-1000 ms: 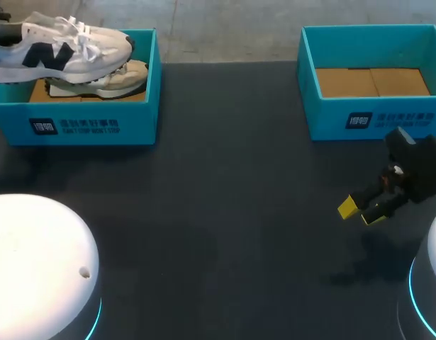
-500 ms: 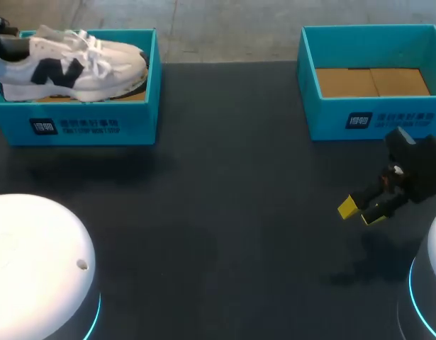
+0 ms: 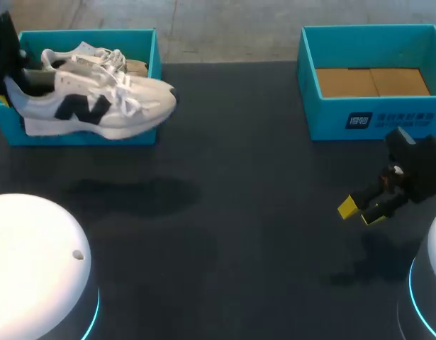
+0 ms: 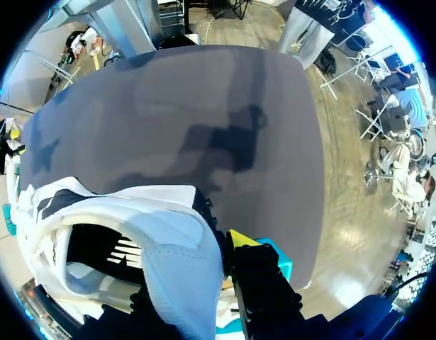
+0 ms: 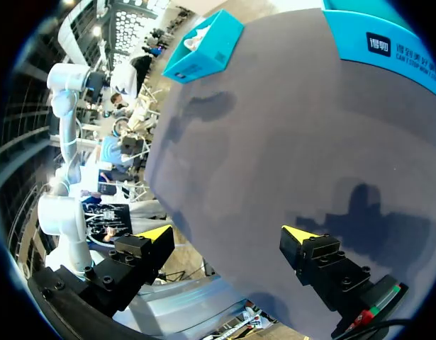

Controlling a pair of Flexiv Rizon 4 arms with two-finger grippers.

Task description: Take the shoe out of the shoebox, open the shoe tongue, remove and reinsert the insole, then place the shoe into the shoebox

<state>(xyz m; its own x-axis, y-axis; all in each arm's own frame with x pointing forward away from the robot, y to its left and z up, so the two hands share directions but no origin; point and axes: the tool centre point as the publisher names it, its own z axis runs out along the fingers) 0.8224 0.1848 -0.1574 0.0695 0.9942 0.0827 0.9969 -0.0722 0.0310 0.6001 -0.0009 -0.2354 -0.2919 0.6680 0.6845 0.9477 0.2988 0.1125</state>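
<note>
From above, the shoe (image 3: 97, 106), white with a dark letter on its side, hangs in the air across the front wall of the left shoebox (image 3: 152, 53), heel toward the left arm (image 3: 3, 49) and toe poking out over the dark table (image 3: 225, 212). A second shoe (image 3: 97, 55) lies in the box behind it. The right shoebox (image 3: 373, 119) stands well apart, showing only its cardboard floor, and the right gripper (image 3: 361, 211) hovers near it over the table, fingers spread and holding nothing. What worries me is the hold: the shoe seems pinched by the heel alone, so the long toe end could sag, swing or slip free. Its sole looks high enough to clear the box wall, though. The left arm's fingers are cut off at the edge here, and the loose laces of the two shoes are hard to tell apart. In the left wrist view, the left gripper (image 4: 219, 244) has the padded heel collar of the shoe (image 4: 132, 227) in its grasp. One yellow tip sits against the outside, while the other is hidden, I think inside the opening, so I judge it clamped on the heel. The insole is visible, dark with white stripes. In the right wrist view, the right gripper (image 5: 228, 235) stands wide open over bare table (image 5: 274, 156), with the left shoebox (image 5: 203, 42) small and far ahead and its contents too small to make out.
</note>
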